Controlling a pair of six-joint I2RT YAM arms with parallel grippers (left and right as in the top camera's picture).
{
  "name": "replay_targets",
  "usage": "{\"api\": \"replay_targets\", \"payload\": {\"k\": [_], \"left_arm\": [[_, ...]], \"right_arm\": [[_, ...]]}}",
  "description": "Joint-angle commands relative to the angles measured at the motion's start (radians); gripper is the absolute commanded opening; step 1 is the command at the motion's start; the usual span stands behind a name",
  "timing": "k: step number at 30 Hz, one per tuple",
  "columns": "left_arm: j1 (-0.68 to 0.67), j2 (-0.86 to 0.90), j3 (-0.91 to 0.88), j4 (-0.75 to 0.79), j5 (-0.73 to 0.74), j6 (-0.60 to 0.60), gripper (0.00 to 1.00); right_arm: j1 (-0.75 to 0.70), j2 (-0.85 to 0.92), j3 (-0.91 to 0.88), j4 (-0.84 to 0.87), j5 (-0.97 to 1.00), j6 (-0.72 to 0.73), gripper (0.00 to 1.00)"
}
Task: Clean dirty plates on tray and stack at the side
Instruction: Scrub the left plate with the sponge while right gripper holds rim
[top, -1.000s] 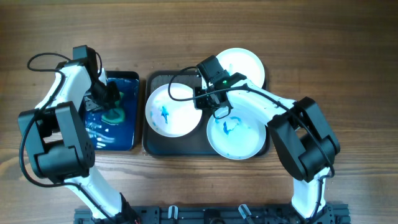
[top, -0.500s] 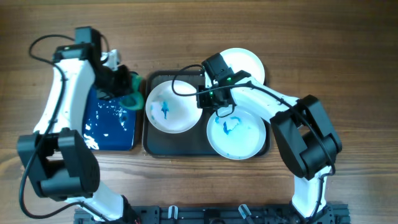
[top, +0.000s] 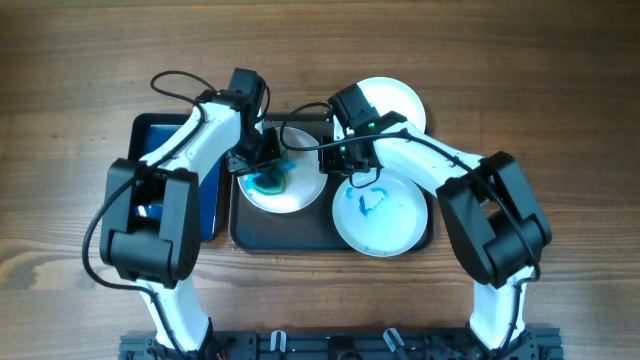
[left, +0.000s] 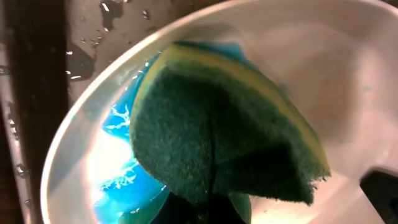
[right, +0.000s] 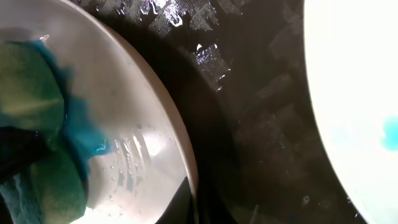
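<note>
A dark tray (top: 245, 232) holds two white plates. The left plate (top: 300, 195) has blue stains; the right plate (top: 385, 225) has a blue smear. My left gripper (top: 262, 160) is shut on a green and yellow sponge (top: 268, 182) and presses it onto the left plate. In the left wrist view the sponge (left: 217, 130) covers blue liquid on that plate (left: 348, 68). My right gripper (top: 333, 160) is shut on the left plate's right rim (right: 180, 155). A clean white plate (top: 395, 100) lies over the tray's back edge at the right.
A blue basin of water (top: 155, 140) stands left of the tray on the wooden table (top: 560, 120). The tray floor (right: 261, 124) is wet between the two plates.
My left gripper has carried the sponge right, from the blue basin onto the left plate. My right gripper has kept its hold on that plate's rim.
</note>
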Motion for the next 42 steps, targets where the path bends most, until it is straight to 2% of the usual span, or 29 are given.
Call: {"api": "replay_targets", "payload": {"k": [1, 3, 8, 10, 12, 13, 15, 19, 22, 24, 26, 27, 29, 30, 32, 34, 37, 40, 42], "left_arm": [[0.019, 0.053, -0.008, -0.013, -0.121, -0.019, 0.04], [0.017, 0.056, -0.013, -0.018, -0.093, 0.018, 0.04], [0.005, 0.056, -0.027, -0.040, 0.360, 0.359, 0.04], [-0.016, 0.056, -0.027, -0.033, 0.467, 0.397, 0.04], [-0.030, 0.056, -0.027, -0.008, 0.484, 0.403, 0.04], [-0.032, 0.056, -0.027, 0.019, 0.463, 0.394, 0.04], [-0.022, 0.056, -0.027, 0.081, 0.304, 0.260, 0.04], [0.028, 0.056, -0.025, 0.123, -0.254, -0.045, 0.04], [0.036, 0.055, -0.024, 0.085, -0.473, -0.097, 0.04], [0.032, 0.055, -0.024, 0.048, -0.479, -0.095, 0.04], [0.020, 0.055, -0.024, 0.003, -0.436, -0.075, 0.04], [0.009, 0.055, -0.024, -0.016, -0.370, -0.023, 0.04], [-0.016, 0.055, -0.024, -0.049, -0.147, 0.131, 0.04], [-0.034, 0.054, -0.024, -0.085, 0.126, 0.314, 0.04], [-0.052, 0.054, -0.024, -0.108, 0.317, 0.416, 0.04], [-0.069, 0.054, -0.024, -0.090, 0.374, 0.432, 0.04], [-0.070, 0.054, -0.024, -0.036, 0.374, 0.428, 0.04], [-0.060, 0.054, -0.024, 0.074, 0.364, 0.362, 0.04], [-0.051, 0.054, -0.024, 0.140, 0.281, 0.279, 0.04]], "right_arm": [[-0.017, 0.024, 0.015, -0.036, -0.027, 0.039, 0.04], [-0.040, 0.036, 0.015, -0.045, -0.095, 0.003, 0.04], [-0.047, 0.042, 0.015, -0.029, -0.122, -0.024, 0.04], [-0.047, 0.042, 0.015, -0.026, -0.122, -0.024, 0.04], [-0.047, 0.042, 0.015, -0.027, -0.122, -0.025, 0.04], [-0.047, 0.042, 0.015, -0.027, -0.122, -0.026, 0.04], [-0.047, 0.042, 0.015, -0.027, -0.122, -0.026, 0.04], [-0.047, 0.042, 0.015, -0.027, -0.116, -0.026, 0.04], [-0.047, 0.042, 0.015, -0.025, -0.109, -0.025, 0.04], [-0.047, 0.042, 0.015, -0.020, -0.109, -0.025, 0.04], [-0.047, 0.042, 0.015, -0.018, -0.108, -0.025, 0.04], [-0.047, 0.043, 0.015, -0.019, -0.105, -0.025, 0.04], [-0.047, 0.045, 0.015, -0.019, -0.106, -0.025, 0.04], [-0.047, 0.046, 0.015, -0.018, -0.106, -0.025, 0.04], [-0.047, 0.046, 0.015, -0.015, -0.106, -0.025, 0.04], [-0.047, 0.046, 0.015, -0.011, -0.106, -0.024, 0.04], [-0.047, 0.046, 0.015, -0.011, -0.106, -0.025, 0.04], [-0.047, 0.046, 0.015, -0.011, -0.106, -0.026, 0.04], [-0.047, 0.046, 0.015, -0.011, -0.106, -0.026, 0.04]]}}
